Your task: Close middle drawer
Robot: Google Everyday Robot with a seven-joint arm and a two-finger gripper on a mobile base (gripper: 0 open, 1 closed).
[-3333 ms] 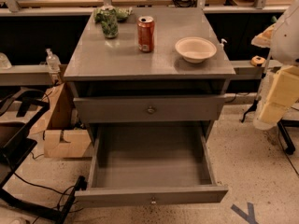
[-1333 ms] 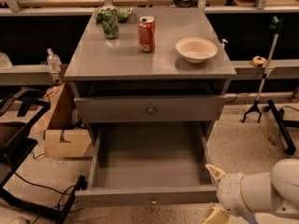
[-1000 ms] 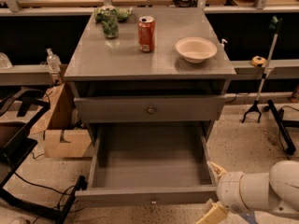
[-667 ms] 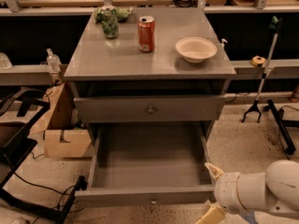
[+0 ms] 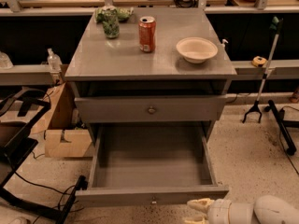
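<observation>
The middle drawer (image 5: 149,164), a wide grey cabinet drawer with a shallow front panel and a small round metal knob, is seen pulled fully out just above and left of the cream two-finger gripper (image 5: 196,212), whose fingers (image 5: 200,203) are spread and empty, so the whole push is judged still to be made.

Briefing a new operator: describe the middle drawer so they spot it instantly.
In the grey cabinet holding the red can, the middle drawer is pulled far out, its box empty. Its shallow front, unlike the taller front above, has the hand close in front.
</observation>
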